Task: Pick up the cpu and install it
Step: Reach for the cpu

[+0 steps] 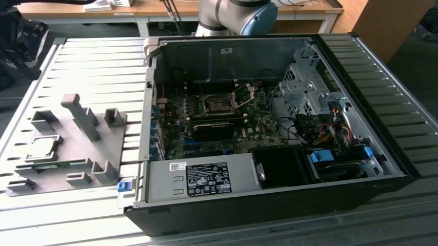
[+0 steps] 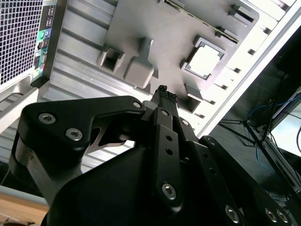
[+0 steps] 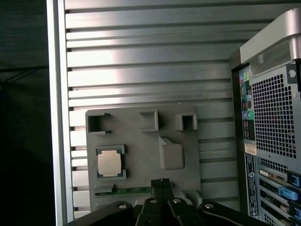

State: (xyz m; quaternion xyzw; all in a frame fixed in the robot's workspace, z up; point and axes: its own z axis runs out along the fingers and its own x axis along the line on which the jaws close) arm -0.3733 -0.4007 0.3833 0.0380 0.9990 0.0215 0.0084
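The cpu point(image 1: 42, 148), a small square chip with a silvery top, lies flat in a framed recess of the grey holder plate point(image 1: 75, 154) on the exterior view's left. Both wrist views look down on the cpu point(image 2: 205, 62) point(image 3: 109, 164) from well above. My gripper point(image 2: 163, 90) point(image 3: 161, 181) hangs over the holder plate point(image 3: 141, 141), apart from the cpu, shut with nothing between its fingers. The motherboard socket point(image 1: 217, 105) sits inside the open computer case point(image 1: 274, 128).
A long green memory stick point(image 1: 61, 165) point(image 3: 127, 191) lies in the plate beside the cpu. Grey blocks and a tall post point(image 1: 81, 115) stand up from the plate. The slatted metal table point(image 3: 141, 70) carries everything. Cables and a drive cage point(image 1: 308, 87) crowd the case's right side.
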